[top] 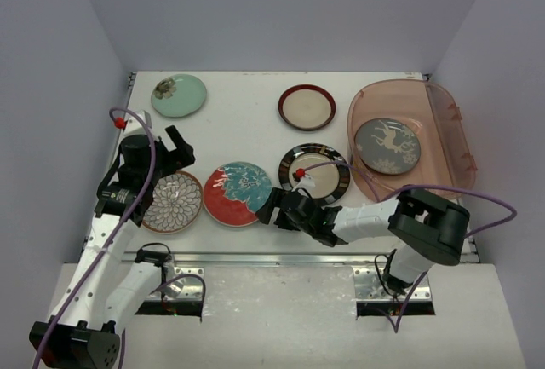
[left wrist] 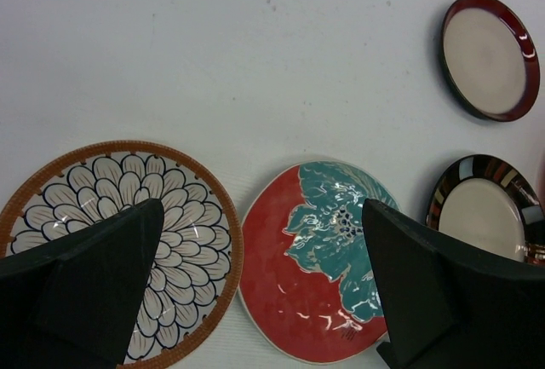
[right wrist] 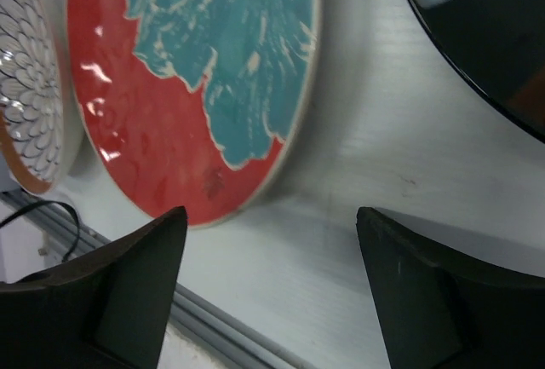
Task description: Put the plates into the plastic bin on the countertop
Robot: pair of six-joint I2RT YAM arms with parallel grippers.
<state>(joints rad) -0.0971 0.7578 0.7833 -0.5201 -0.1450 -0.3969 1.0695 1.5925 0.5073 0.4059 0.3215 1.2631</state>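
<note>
Right now you are holding the left pincer [left wrist: 260, 216] wide open above the surface [top: 247, 130]. Its fingers are spreading over the far edge of the petal plate [left wrist: 102, 181], and nothing is sitting between them.

Your right pincer [right wrist: 272, 220] is also gaping wide and gripping nothing. It is sitting low by the near edge of the red-teal plate. In its wrist view the plate's rim is lying just ahead of the finger on the left, and bare surface is showing between the two fingers. You cannot tell from these views whether a finger is touching that rim.

The petal plate and the red-teal plate are lying flat just beside each other near the front edge, toward the left. The black-rimmed plate [top: 315, 173] is resting to the right of the red-teal one, close to it, with the right arm crossing its near side. Farther back, the maroon plate [top: 306, 107] is sitting near the middle. The mint plate [top: 179, 95] is lying toward the far left corner, well apart from the others.

The bin [top: 451, 113] is standing at the right side of the surface, and the deer plate [top: 387, 147] is lying flat inside it. The other five plates in view are all lying outside the bin.
</note>
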